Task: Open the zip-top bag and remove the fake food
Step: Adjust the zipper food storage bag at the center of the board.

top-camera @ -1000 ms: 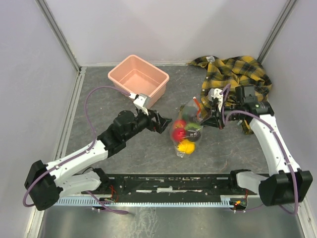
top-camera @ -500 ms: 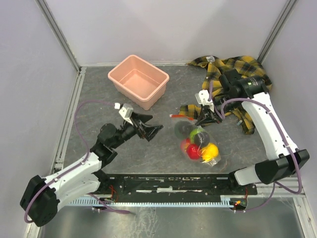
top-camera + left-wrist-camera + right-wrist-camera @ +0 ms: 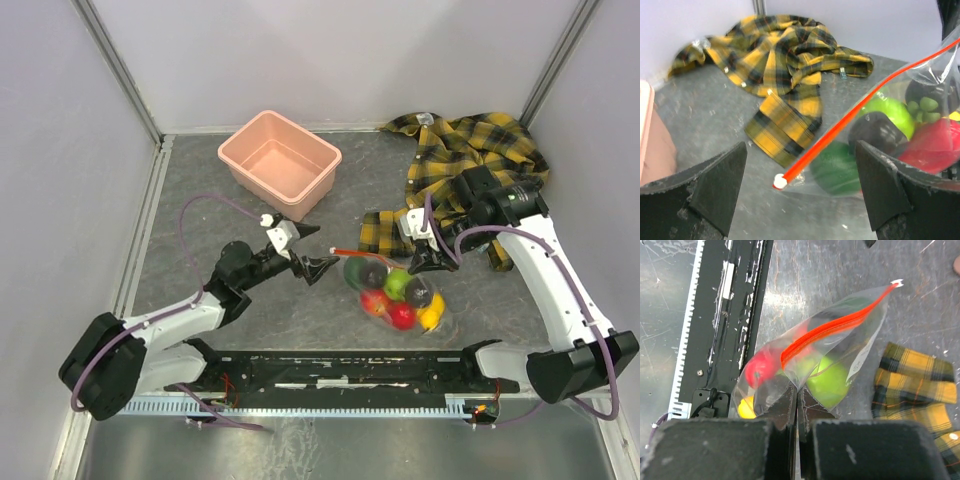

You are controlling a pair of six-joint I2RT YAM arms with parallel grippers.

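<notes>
Crinkly clear zip-top bag [image 3: 392, 272], orange-red strip along one edge (glossy round fake food [image 3: 401, 302] inside) — right end effector [image 3: 431, 263] pinching its film, left end effector [image 3: 321, 266] splayed wide.

The zip-top bag [image 3: 865, 340] is thin clear plastic, crinkled and shiny where the light catches its folds. Its zip strip [image 3: 840, 131] is smooth, opaque orange-red plastic ending in a small white tab. The fake food [image 3: 398, 285] inside is moulded plastic: the light green, red and yellow-orange pieces are glossy, the dark ones duller. The plaid shirt [image 3: 470, 150] at the far right corner of the tabletop [image 3: 365, 180] is soft, matt woven cloth. The tabletop itself is mottled dark grey, matt and scuffed. The pink tub [image 3: 280, 160] is smooth plastic with a satin finish. The left end effector [image 3: 800, 150] has matt black fingers [image 3: 710, 190] with rough, chipped edges.
</notes>
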